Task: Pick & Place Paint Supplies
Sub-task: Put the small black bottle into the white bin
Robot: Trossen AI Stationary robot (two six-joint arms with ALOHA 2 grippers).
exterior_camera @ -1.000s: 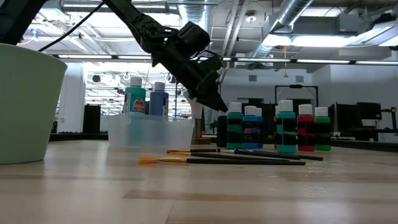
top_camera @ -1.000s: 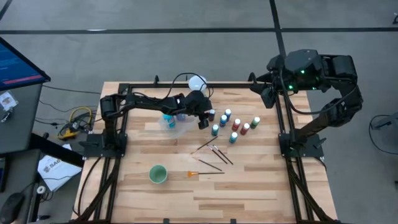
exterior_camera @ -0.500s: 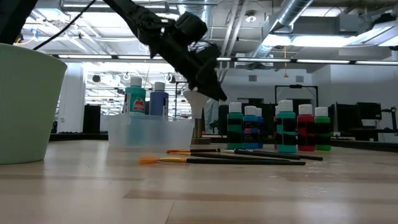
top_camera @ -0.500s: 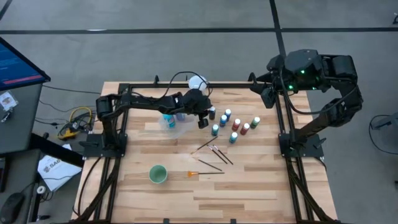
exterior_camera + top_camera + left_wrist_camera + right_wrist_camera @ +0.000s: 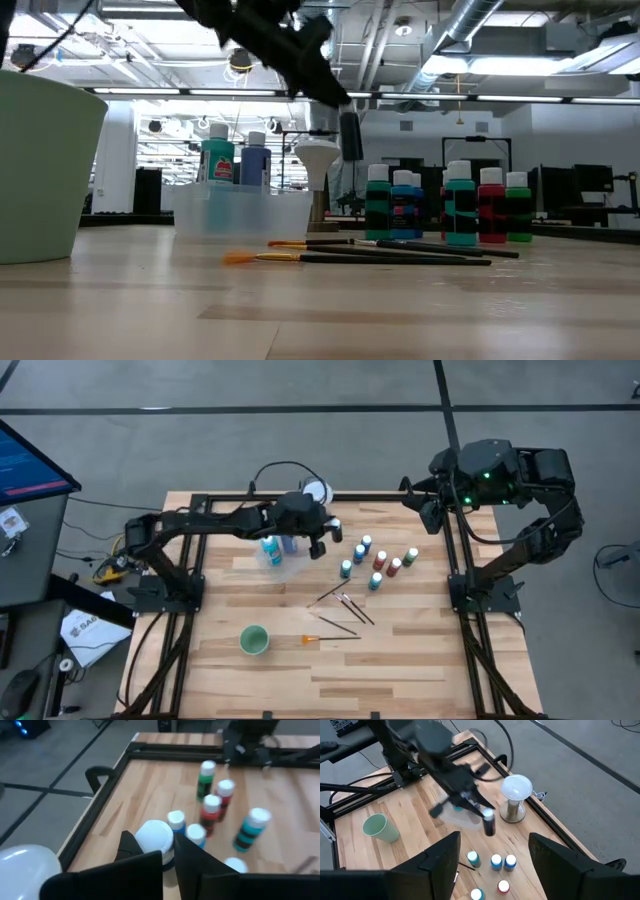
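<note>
Dark paint bottle (image 5: 489,824) hangs clear above the worktop (image 5: 420,650), clamped by its white cap in the left pincer (image 5: 323,541). Right pincer (image 5: 492,857) open, raised well apart.

A dark white-capped bottle (image 5: 489,824) hangs upright in the air beside a clear tub (image 5: 274,556) holding 2 bottles, with more bottles (image 5: 378,561) and brushes (image 5: 345,605) beyond.

The table (image 5: 420,660) is pale wood planks, smooth and matt, framed in black metal rails (image 5: 460,560). The tub (image 5: 240,212) is clear plastic. The bottles (image 5: 450,205) look glossy, and the cup (image 5: 254,640) matt green.
</note>
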